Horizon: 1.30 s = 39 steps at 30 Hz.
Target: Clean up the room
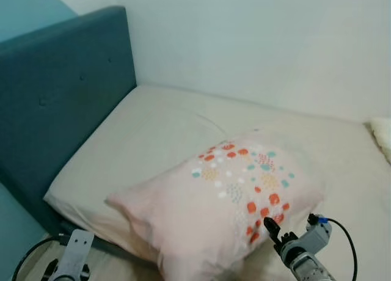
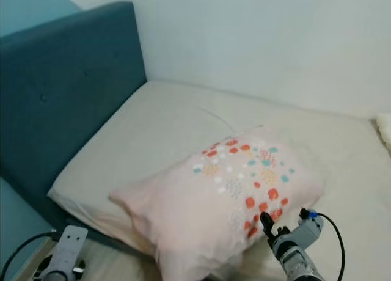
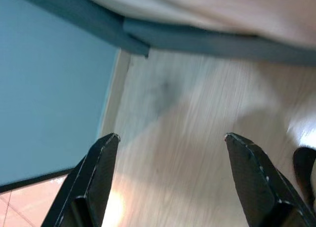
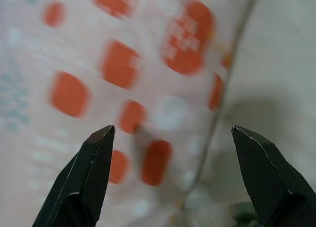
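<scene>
Right gripper reaching for the near edge of the pillow, nothing gripped yet.

The pale pink pillow with orange, teal and white dots (image 1: 226, 201) lies slantwise on the near half of the beige-sheeted mattress (image 1: 153, 128), its near corner overhanging the bed's near edge, well short of the teal padded headboard (image 1: 61, 91) at the left. I judge the step to be taking hold of the pillow so it can be set straight by the headboard; the next move calls for closing on its seamed near-right edge. The right gripper (image 4: 173, 138) sits just beside that edge, jaws wide apart, holding nothing. The left gripper (image 3: 170, 140) hangs low at the near left over the light wooden floor (image 3: 197, 113), jaws also spread and empty.
</scene>
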Tool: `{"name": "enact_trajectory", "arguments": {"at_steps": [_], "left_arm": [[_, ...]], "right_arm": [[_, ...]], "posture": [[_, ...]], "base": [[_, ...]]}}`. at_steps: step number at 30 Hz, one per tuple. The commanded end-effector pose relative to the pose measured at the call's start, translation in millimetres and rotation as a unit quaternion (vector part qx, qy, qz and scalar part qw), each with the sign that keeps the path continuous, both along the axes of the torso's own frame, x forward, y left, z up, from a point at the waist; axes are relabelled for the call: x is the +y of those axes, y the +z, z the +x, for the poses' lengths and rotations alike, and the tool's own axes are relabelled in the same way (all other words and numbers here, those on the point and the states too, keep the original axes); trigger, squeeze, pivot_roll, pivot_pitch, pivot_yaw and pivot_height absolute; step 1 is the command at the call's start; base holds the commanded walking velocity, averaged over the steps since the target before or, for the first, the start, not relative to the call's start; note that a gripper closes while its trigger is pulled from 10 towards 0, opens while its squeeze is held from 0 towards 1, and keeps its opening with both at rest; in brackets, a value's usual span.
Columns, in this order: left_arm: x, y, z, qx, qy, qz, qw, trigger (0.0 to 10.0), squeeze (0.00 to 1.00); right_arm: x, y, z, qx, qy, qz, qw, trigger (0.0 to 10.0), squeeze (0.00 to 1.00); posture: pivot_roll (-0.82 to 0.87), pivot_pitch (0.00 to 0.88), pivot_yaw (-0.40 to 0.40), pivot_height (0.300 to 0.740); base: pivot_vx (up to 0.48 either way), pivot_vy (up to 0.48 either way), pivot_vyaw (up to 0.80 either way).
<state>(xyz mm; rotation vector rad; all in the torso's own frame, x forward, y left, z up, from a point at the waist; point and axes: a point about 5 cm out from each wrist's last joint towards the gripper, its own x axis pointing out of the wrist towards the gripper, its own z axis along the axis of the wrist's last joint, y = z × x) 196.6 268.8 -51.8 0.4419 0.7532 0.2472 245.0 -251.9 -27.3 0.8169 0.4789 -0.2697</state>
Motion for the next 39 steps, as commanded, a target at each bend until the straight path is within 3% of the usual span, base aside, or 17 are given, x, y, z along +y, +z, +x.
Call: {"name": "enact_trajectory", "arguments": {"at_steps": [1,8,14,19,20,26,28,29,35,37,39], "left_arm": [[4.5,-4.0,-10.0,0.018,-0.006,0.006,1.000,10.0,0.00],[9.5,-4.0,-14.8,0.025,-0.021,0.016,0.999,10.0,0.00],[14.9,-3.5,-19.2,0.030,-0.034,0.022,0.999,10.0,0.00],[15.6,-4.0,-20.9,0.032,-0.035,0.022,0.999,10.0,0.00],[15.6,-4.8,-23.0,0.033,-0.035,0.021,0.999,10.0,0.00],[14.4,-5.2,-23.5,0.031,-0.039,0.021,0.999,10.0,0.00],[14.8,-4.9,-23.9,0.032,-0.048,0.023,0.998,10.0,0.00],[16.8,-4.3,-24.6,0.033,-0.050,0.026,0.998,10.0,0.00],[21.0,-3.5,-26.9,0.034,-0.048,0.028,0.998,10.0,0.00],[25.2,-3.6,-31.6,0.038,-0.045,0.031,0.998,10.0,0.00],[28.8,-4.2,-36.9,0.041,-0.041,0.033,0.998,10.0,0.00]], "right_arm": [[-6.5,-1.6,-6.2,-0.008,-0.020,0.017,1.000,10.0,0.00],[-13.1,17.6,7.9,-0.101,-0.018,0.062,0.993,10.0,0.00],[-14.0,37.6,22.2,-0.185,0.011,0.098,0.978,10.0,0.00],[-13.6,42.3,25.5,-0.202,0.020,0.103,0.974,10.0,0.00],[-7.6,50.0,32.5,-0.231,0.047,0.120,0.964,10.0,0.00],[6.7,56.6,41.5,-0.251,0.087,0.144,0.953,10.0,0.00],[20.3,58.1,46.0,-0.257,0.116,0.163,0.946,10.0,0.00],[29.8,62.5,50.0,-0.275,0.139,0.183,0.934,10.0,0.00],[33.8,69.3,56.3,-0.293,0.139,0.196,0.925,10.0,0.00],[27.7,72.9,63.3,-0.283,0.096,0.188,0.936,10.0,0.00],[23.1,81.2,70.3,-0.294,0.074,0.190,0.934,10.0,0.00]], "posture": [[0.05,0.076,-0.016,0.611],[0.07,0.101,0.000,0.581],[0.09,0.117,0.001,0.546],[0.09,0.120,-0.003,0.536],[0.10,0.119,-0.004,0.526],[0.11,0.121,-0.005,0.506],[0.12,0.125,-0.006,0.496],[0.13,0.124,-0.006,0.486],[0.14,0.124,-0.004,0.472],[0.16,0.135,-0.001,0.472],[0.17,0.141,0.000,0.472]], "base": [[0.000,0.000,0.00],[0.000,0.000,0.00],[0.000,0.000,0.00],[0.000,0.000,0.00],[0.000,0.000,0.00],[0.000,0.000,0.00],[0.000,0.000,0.00],[0.000,0.000,0.00],[0.000,0.000,0.00],[0.000,0.000,0.00],[0.000,0.000,0.00]]}}
